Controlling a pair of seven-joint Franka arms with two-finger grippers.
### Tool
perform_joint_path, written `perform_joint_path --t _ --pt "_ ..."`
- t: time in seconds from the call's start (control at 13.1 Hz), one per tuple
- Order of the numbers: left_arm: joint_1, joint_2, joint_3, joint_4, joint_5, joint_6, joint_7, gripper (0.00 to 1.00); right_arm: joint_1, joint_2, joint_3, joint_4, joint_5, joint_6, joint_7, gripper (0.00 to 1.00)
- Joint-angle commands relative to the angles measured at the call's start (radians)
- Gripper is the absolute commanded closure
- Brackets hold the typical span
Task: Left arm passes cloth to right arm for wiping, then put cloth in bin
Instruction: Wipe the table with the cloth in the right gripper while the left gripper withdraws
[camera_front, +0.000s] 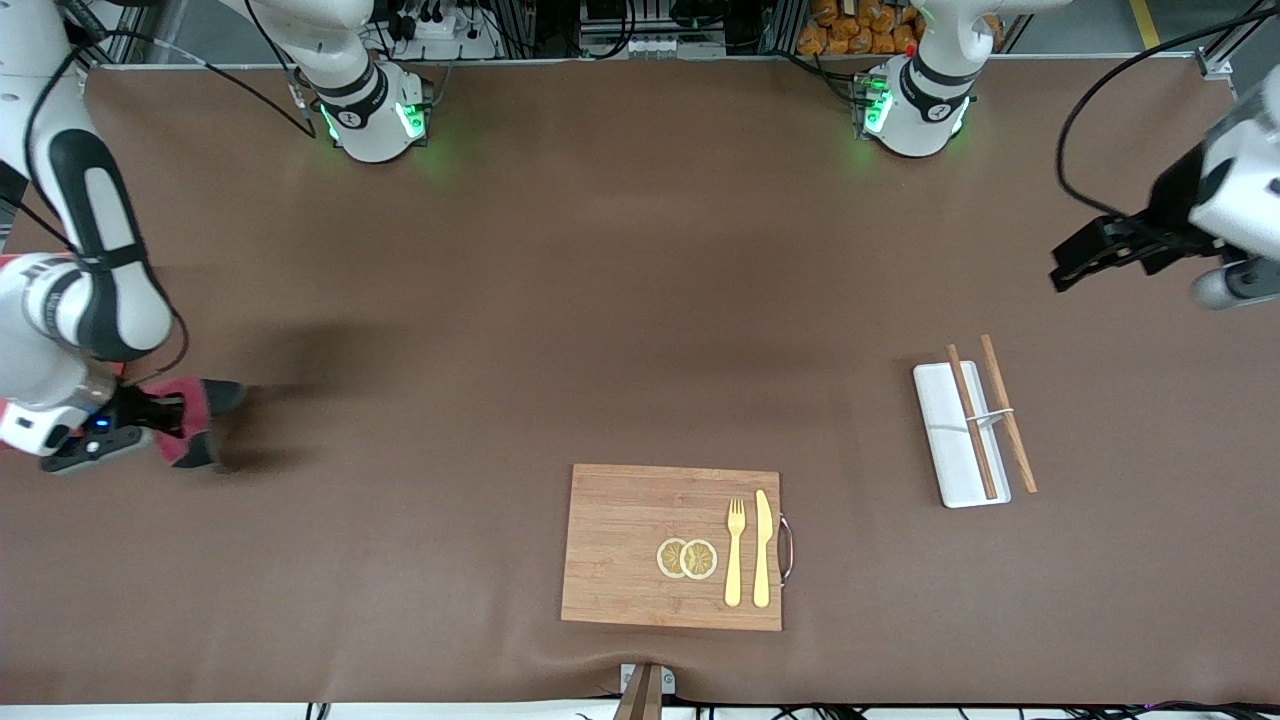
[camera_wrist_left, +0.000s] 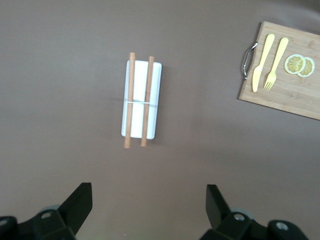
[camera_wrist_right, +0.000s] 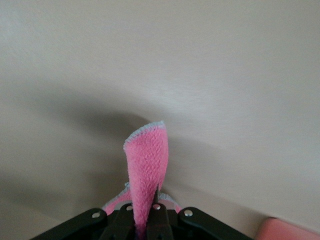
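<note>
The cloth (camera_front: 190, 420) is pink on one side and dark grey on the other. It is pinched in the right tool (camera_front: 160, 418), whose two fingers are squeezed tight on it. In the right wrist view the cloth (camera_wrist_right: 147, 172) sticks out from between the black fingers as a soft pink flap with a pale stitched edge. The right tool and the cloth are up over the brown table (camera_front: 600, 300) at the right arm's end. Their dark shadow lies on the table below them.

A bit of the salmon-pink bin (camera_wrist_right: 290, 230) peeks in at a corner of the right wrist view. In the front view only a thin pink edge of it (camera_front: 20, 259) shows beside the right arm, so most of it is hidden.

The left tool (camera_front: 1085, 262) waits in the air over the left arm's end of the table. Its fingers (camera_wrist_left: 80, 202) are spread wide and hold nothing.

Below the left tool, on the table, lies a white tray (camera_front: 945, 440). Two brown chopsticks (camera_front: 990, 415) rest across it, side by side.

Near the middle of the table, close to the front camera, sits a bamboo cutting board (camera_front: 620, 540) with a small metal handle. On it lie a yellow fork (camera_front: 735, 550) and a yellow knife (camera_front: 762, 548), side by side, and two lemon slices (camera_front: 687, 558) that overlap a little.
</note>
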Motion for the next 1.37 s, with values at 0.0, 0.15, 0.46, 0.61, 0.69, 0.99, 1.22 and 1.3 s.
perform_joint_path --t 0.0,0.15,0.46,0.61,0.69,0.99,1.22,1.3 --pt "0.001 -0.077 0.018 -0.091 -0.018 0.039 0.035 0.00 0.003 0.013 0.022 0.028 -0.073 -0.025 0.018 1.00" --pt "-0.001 -0.086 0.025 -0.097 -0.010 0.038 0.044 0.00 0.068 0.016 0.022 -0.021 -0.073 -0.022 0.173 1.00" --pt "-0.033 -0.093 0.085 -0.111 -0.011 0.041 0.078 0.00 0.242 0.027 0.025 -0.053 -0.073 -0.063 0.477 1.00" --pt "-0.027 -0.095 0.085 -0.104 -0.019 0.039 0.079 0.00 0.322 0.024 0.039 -0.052 -0.055 -0.092 0.625 1.00" --pt "-0.025 -0.095 0.085 -0.100 -0.019 0.038 0.079 0.00 0.362 0.024 0.053 -0.052 -0.032 -0.097 0.702 1.00" --pt "-0.016 -0.095 0.081 -0.097 -0.019 0.038 0.079 0.00 0.531 0.004 0.106 -0.032 -0.004 -0.146 1.069 1.00" --pt "-0.019 -0.090 0.077 -0.094 -0.019 0.038 0.079 0.00 0.605 0.004 0.148 0.013 0.045 -0.149 1.288 1.00" --pt "-0.019 -0.089 0.077 -0.094 -0.018 0.038 0.079 0.00 0.606 -0.004 0.168 0.028 0.113 -0.163 1.315 1.00"
